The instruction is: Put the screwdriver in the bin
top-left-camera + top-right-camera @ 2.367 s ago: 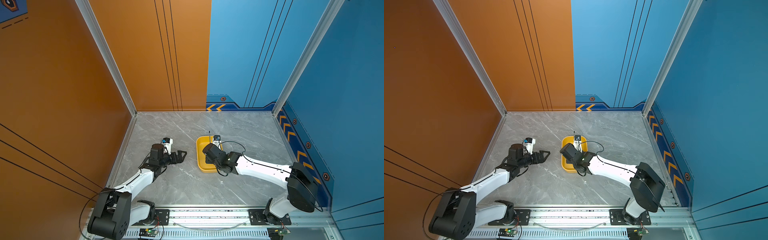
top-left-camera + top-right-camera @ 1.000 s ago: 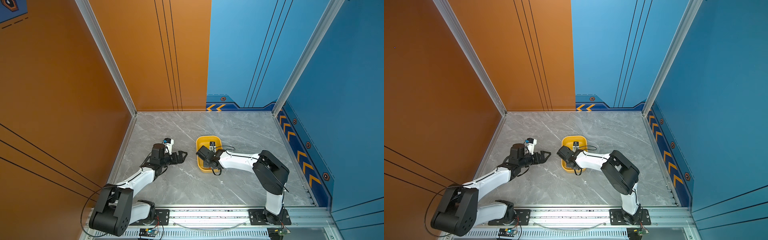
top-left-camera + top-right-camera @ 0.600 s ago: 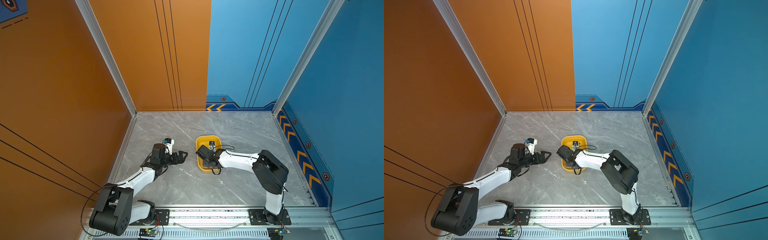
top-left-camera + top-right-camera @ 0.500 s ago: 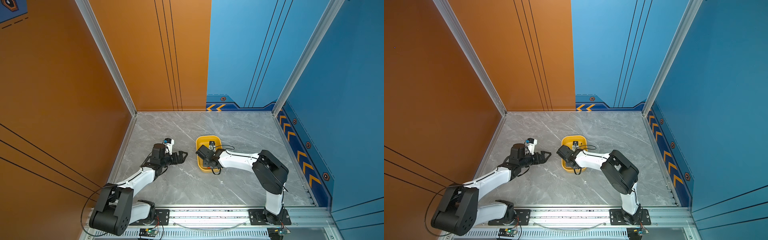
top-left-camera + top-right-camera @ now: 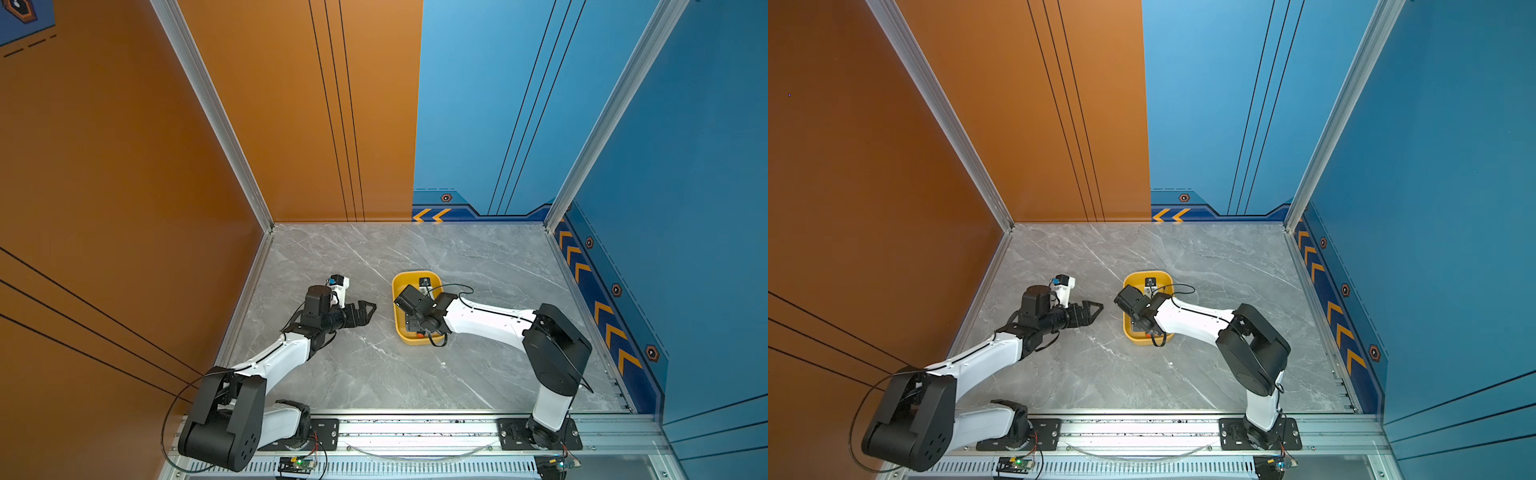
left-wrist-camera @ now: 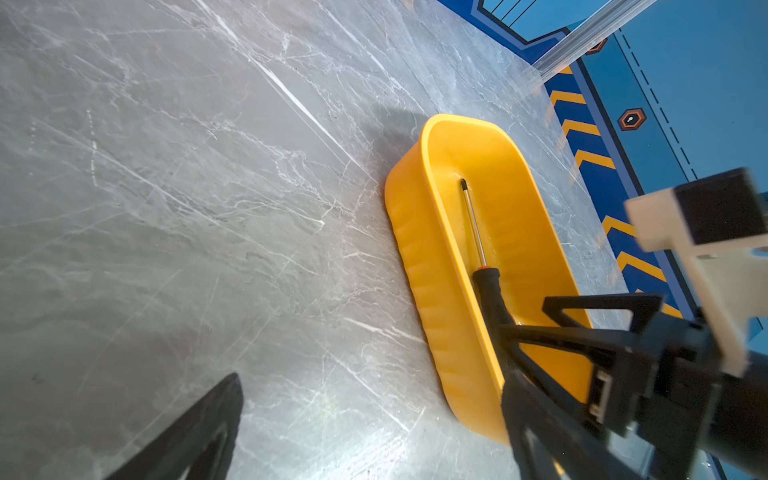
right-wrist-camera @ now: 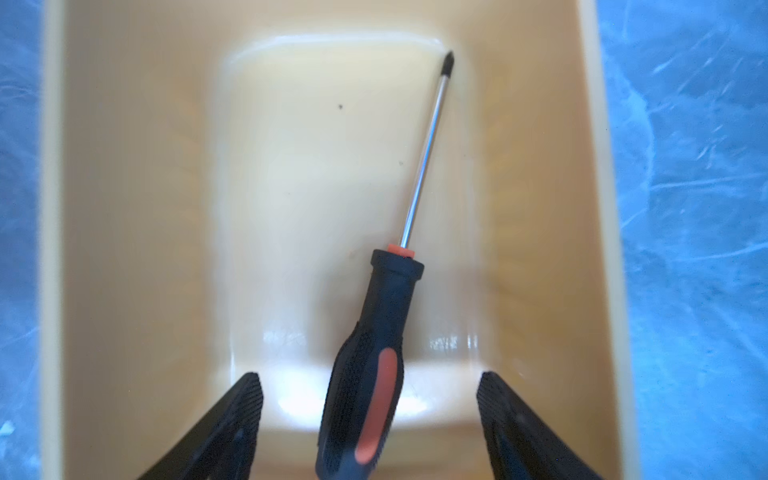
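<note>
The yellow bin (image 5: 397,320) (image 5: 1126,328) sits mid-table. In the right wrist view the screwdriver (image 7: 386,316) lies on the floor of the bin (image 7: 124,208), black-and-orange handle nearest the camera, shaft tip by the far wall. My right gripper (image 7: 369,376) (image 5: 419,326) (image 5: 1144,326) hangs open over the bin's near end, its fingers wide on either side of the handle and touching nothing. In both top views the arm hides most of the screwdriver. My left gripper (image 5: 368,313) (image 5: 1094,313) (image 6: 372,376) is open and empty over the table, left of the bin (image 6: 419,257). Its camera shows the screwdriver shaft (image 6: 473,224).
Grey marble tabletop (image 5: 374,374) enclosed by an orange wall (image 5: 166,249) on the left and blue walls (image 5: 665,249) at the back and right. An aluminium rail (image 5: 415,428) carrying both arm bases runs along the front edge.
The right arm folded in and lowered the screwdriver into the bin. Its jaws then came apart off the handle, which now lies free. The left arm has stayed put.
</note>
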Available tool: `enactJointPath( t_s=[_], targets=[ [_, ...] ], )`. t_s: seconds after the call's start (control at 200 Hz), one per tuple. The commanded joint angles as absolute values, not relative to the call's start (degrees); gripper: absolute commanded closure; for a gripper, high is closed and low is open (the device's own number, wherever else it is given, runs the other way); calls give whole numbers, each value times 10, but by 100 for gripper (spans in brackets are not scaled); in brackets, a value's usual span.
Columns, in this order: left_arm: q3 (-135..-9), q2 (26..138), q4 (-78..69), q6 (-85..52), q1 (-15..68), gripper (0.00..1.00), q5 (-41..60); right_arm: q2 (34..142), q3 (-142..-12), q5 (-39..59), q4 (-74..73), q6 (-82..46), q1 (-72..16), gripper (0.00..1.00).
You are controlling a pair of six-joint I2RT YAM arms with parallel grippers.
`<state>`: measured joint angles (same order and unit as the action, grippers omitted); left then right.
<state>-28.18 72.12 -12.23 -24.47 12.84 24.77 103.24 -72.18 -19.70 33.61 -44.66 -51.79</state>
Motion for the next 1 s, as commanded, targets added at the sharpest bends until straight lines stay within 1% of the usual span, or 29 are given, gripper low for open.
enactJointPath(
  t_s=[0.0, 0.13, 0.225, 0.35, 0.481, 0.716, 0.851, 0.936, 0.996],
  targets=[
    [-295, 710, -101, -222, 133, 2, 255, 980, -745, -206, 407, -370, -522, 17],
    [-301, 706, -84, -210, 133, 2, 245, 923, -732, -201, 438, -290, -521, 15],
    [-301, 705, -78, -202, 133, 2, 235, 874, -698, -206, 442, -227, -516, 15],
    [-304, 704, -68, -195, 133, 2, 210, 812, -640, -279, 431, -173, -504, 14],
    [-306, 693, -55, -179, 132, 2, 172, 743, -557, -320, 379, -150, -443, 14],
    [-311, 646, -37, -128, 132, 2, 96, 593, -403, -342, 215, -125, -287, 13],
    [-311, 633, -43, -95, 122, 2, 77, 529, -333, -339, 130, -130, -190, 13],
    [-308, 631, -53, -77, 116, 2, 59, 482, -252, -343, -5, -91, -158, 13],
    [-298, 628, -76, -63, 113, 2, 45, 451, -187, -322, -123, -68, -137, 13]
  ],
)
